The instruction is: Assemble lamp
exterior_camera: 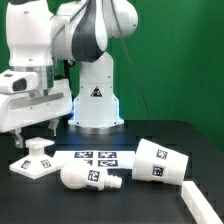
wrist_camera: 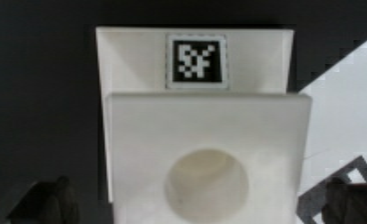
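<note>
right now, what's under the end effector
The lamp base lies under the open end effector, tag up, its round socket empty. The table beneath the base is covered, and the socket's bottom is too blurred to tell.

Arm (exterior_camera: 92, 38) folded fwd, wrist pointing down; gripper (exterior_camera: 36, 136) low, approx. vertical; fingers (wrist_camera: 48, 197) spread wide apart.

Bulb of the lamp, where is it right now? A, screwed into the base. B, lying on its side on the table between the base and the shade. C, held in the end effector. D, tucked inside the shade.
B: the bulb lies on its side on the table, between the base and the shade, clear of the open end effector.
</note>
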`<control>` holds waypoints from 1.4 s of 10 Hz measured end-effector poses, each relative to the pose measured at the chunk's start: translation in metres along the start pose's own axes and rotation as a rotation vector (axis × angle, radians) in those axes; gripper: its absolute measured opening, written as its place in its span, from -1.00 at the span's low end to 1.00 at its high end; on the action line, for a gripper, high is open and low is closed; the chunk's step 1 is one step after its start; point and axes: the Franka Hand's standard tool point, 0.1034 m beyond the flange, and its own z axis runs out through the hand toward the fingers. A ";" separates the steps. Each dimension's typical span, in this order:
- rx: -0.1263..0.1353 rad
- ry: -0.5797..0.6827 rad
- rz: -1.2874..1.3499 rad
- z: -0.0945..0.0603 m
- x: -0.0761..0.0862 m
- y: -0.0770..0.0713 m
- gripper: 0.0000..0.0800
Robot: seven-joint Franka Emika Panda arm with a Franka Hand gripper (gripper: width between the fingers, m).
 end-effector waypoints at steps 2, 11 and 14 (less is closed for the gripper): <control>0.007 -0.004 0.005 0.005 0.001 -0.002 0.75; 0.051 -0.058 0.175 -0.061 0.029 -0.003 0.32; 0.045 -0.094 0.344 -0.107 0.068 0.003 0.32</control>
